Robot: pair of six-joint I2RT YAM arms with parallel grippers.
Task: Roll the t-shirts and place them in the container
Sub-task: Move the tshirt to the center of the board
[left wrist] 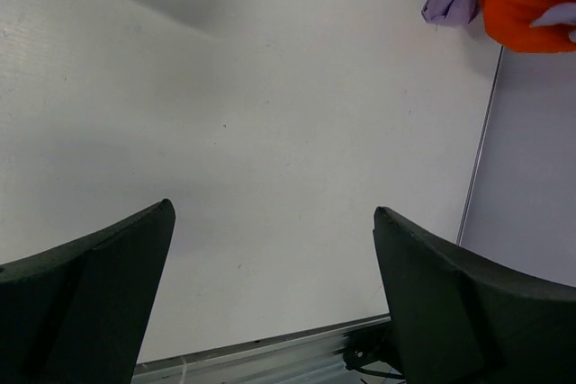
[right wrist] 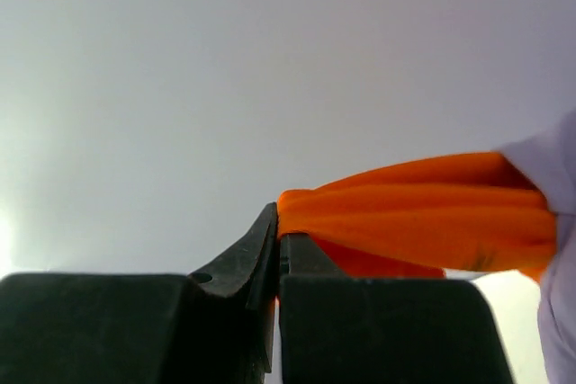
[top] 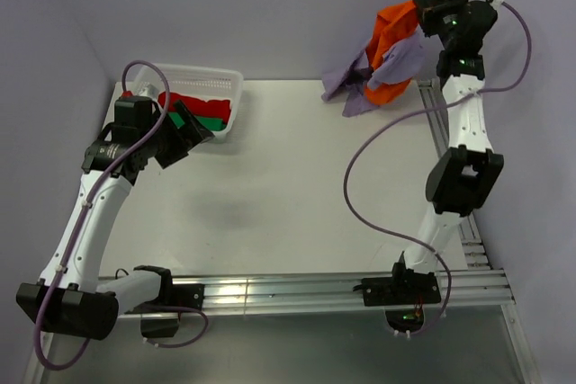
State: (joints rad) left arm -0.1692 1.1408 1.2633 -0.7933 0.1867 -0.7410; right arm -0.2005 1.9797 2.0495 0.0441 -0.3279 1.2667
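A bright orange t-shirt (top: 389, 35) hangs bunched at the back right, lifted off the table, with a pale lilac t-shirt (top: 364, 76) tangled around it and trailing onto the table. My right gripper (top: 421, 8) is shut on a fold of the orange t-shirt (right wrist: 423, 218); in the right wrist view the cloth is pinched between the closed fingertips (right wrist: 274, 222). A lilac edge (right wrist: 560, 249) shows at the right there. My left gripper (top: 191, 129) hovers open beside the basket, with nothing between its wide-spread fingers (left wrist: 423, 258). The left wrist view shows both shirts (left wrist: 526, 6) far off.
A white plastic basket (top: 211, 80) at the back left holds red and green cloth. Aluminium rails (top: 297, 290) run along the near edge and the right side (top: 438, 123) of the white table (top: 288, 177). Walls close the back and sides.
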